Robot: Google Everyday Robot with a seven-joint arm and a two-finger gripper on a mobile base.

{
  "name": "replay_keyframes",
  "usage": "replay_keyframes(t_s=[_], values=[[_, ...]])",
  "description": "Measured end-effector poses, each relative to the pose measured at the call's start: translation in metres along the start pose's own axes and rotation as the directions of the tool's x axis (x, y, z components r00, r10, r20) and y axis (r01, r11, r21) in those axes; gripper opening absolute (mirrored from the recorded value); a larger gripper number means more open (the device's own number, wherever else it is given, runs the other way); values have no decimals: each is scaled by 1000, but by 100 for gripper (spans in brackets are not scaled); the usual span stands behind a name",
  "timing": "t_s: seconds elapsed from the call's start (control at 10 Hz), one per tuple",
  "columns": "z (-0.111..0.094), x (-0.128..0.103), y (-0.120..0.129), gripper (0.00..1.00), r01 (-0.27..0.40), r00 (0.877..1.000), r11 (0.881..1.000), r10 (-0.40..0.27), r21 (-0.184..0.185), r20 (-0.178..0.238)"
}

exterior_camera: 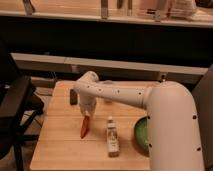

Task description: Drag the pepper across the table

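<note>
A red-orange pepper (pixel 85 127) is held in my gripper over the wooden table (pixel 60 145), left of centre. My gripper (pixel 87 114) hangs from the white arm (pixel 150 100) and sits right over the pepper's upper end, holding it. The arm reaches in from the right and covers the table's right part.
A small white bottle (pixel 112 137) lies on the table right of the pepper. A green bowl (pixel 142 135) shows at the right, partly behind the arm. A dark object (pixel 73 97) sits near the table's back left. A black chair (pixel 15 110) stands to the left.
</note>
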Motion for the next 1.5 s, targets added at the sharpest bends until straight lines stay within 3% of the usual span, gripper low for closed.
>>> replay_keyframes(t_s=[0.7, 1.1, 1.5], values=[[-3, 39, 19, 5, -10, 1000, 1000, 10, -8, -1], [-7, 60, 56, 5, -50, 999, 999, 50, 6, -4], [-4, 73, 74, 5, -57, 998, 998, 57, 16, -3]])
